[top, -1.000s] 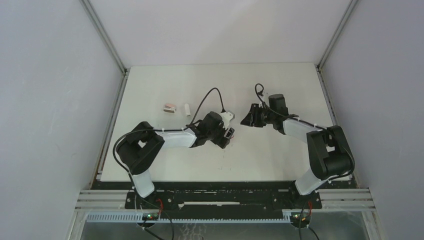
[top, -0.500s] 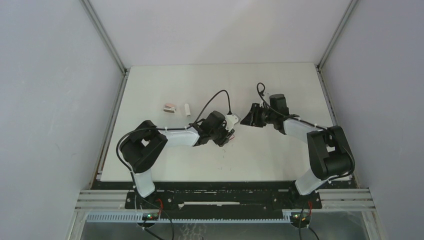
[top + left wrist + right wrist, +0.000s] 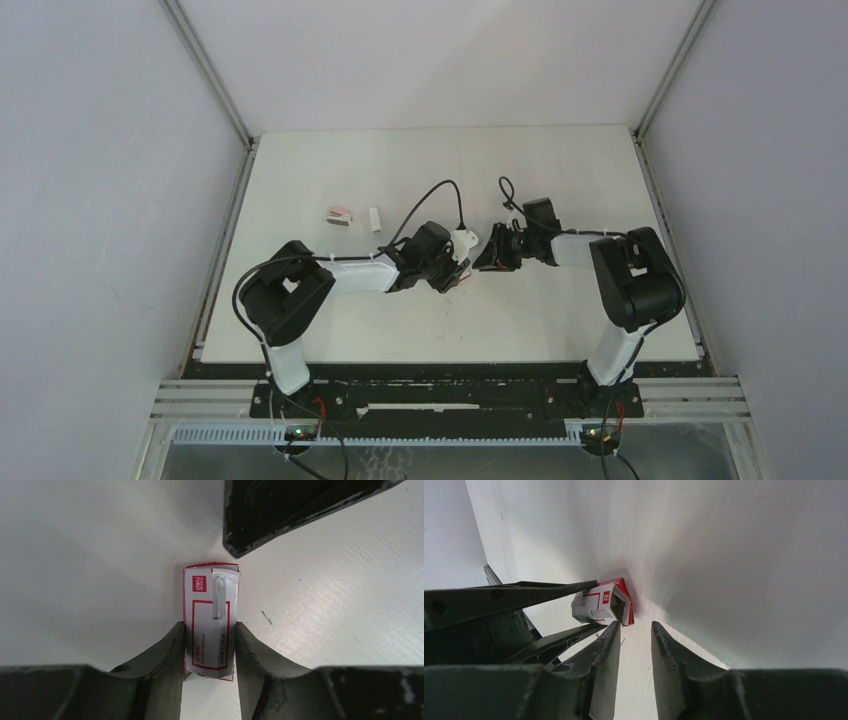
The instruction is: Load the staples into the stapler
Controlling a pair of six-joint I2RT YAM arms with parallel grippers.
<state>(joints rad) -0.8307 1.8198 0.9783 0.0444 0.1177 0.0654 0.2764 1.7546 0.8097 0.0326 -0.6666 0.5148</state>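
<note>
A small red-and-white staples box (image 3: 210, 625) lies flat on the white table. My left gripper (image 3: 210, 628) is shut on its long sides, with both fingers pressed against it. The box's far end (image 3: 616, 605) looks open and dark, and the staples inside are hidden. My right gripper (image 3: 636, 625) points at that end from just short of it, with its jaws a narrow gap apart and nothing between them. From above, the left gripper (image 3: 458, 272) and the right gripper (image 3: 490, 255) nearly meet at mid-table. A small pink-and-grey object (image 3: 340, 215) at the back left looks like the stapler.
A short white piece (image 3: 375, 218) lies just right of the pink-and-grey object. A small dark scuff marks the table right of the box. The right gripper's black finger (image 3: 280, 510) hangs just past the box's far end.
My left gripper closed onto the staples box. The right arm swung left and lower until its tips were next to the box, and its jaws narrowed a little.
</note>
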